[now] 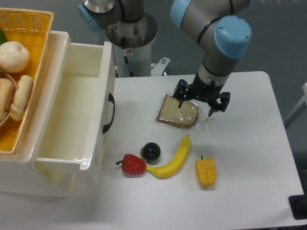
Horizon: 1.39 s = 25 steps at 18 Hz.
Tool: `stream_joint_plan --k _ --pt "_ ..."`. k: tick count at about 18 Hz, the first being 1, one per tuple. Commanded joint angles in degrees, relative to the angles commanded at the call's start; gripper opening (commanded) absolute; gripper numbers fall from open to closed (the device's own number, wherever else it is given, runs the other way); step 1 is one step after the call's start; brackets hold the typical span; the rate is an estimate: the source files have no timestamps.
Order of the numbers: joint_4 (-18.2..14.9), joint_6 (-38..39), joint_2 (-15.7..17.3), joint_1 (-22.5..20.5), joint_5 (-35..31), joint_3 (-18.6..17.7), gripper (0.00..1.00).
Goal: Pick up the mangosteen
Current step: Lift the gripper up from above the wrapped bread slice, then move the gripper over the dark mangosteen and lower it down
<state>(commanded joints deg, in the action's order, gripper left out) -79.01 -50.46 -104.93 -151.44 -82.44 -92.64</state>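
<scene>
- We are looking at a big white desk [240,158] that is carrying all the food.
- We are seeing a cream drawer box [72,124] sitting open on the left side of the desk, with a black handle [110,113] on its front.
- We are seeing a yellow basket [21,72] at the far left edge, with some pale round food in it.
- We are watching the robot arm [218,43] reaching down over the back of the desk.
- We are seeing the gripper [196,106] hanging over the right end of the bread slice [176,112], with its two black fingers spread wide and nothing between them.
- We are seeing the banana [173,159] lying in front of the bread, curved, with its lower end touching the red pepper [131,164].
- We are seeing the yellow pepper [206,172] lying by itself, to the right of the banana.
- We are seeing the mangosteen [151,151], small, round and shiny black, sitting on the desk between the red pepper and the banana. It is well apart from the gripper.
</scene>
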Motion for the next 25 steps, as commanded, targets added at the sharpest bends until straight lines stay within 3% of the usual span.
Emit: stream_joint_plan --k 6,12,25 --pt "1.2 5.0 -4.6 3.3 0.0 0.4 1.0" --pt "6.9 14.3 -9.1 8.2 -0.1 0.4 1.0" --pt "7.3 14.9 -14.0 11.3 0.4 0.7 1.0"
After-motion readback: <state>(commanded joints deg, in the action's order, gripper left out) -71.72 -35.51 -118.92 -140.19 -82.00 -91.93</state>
